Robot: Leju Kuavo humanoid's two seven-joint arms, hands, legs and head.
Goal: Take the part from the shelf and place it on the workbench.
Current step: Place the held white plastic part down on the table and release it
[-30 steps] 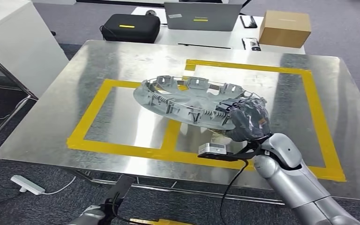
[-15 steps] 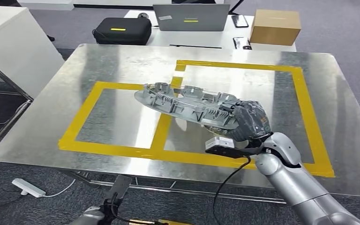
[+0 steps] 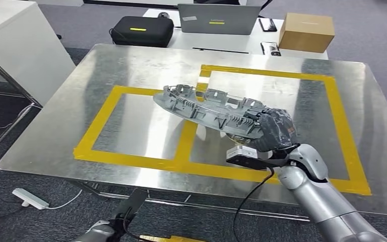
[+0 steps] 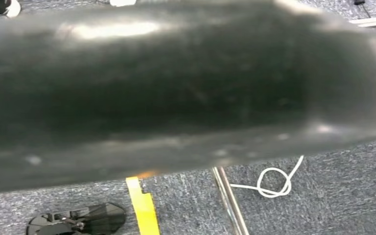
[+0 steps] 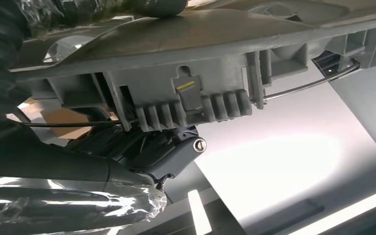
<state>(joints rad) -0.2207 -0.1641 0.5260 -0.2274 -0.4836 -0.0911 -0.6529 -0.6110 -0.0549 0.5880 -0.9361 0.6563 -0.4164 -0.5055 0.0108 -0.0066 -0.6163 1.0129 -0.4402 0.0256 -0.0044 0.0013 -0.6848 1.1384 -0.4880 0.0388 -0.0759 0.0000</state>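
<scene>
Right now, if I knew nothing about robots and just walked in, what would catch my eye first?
First, the big grey round part, ribbed and tilted, held in the air above the shiny metal workbench by the robot's right hand, whose fingers grip its near edge. Next, the bright yellow tape rectangles marked on the benchtop beneath it. Behind the bench sit a black case, a laptop and a cardboard box.

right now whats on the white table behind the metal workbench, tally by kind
black case: 1
laptop: 1
cardboard box: 1
small dark devices, likely phones or remotes: 2
total: 5
</scene>
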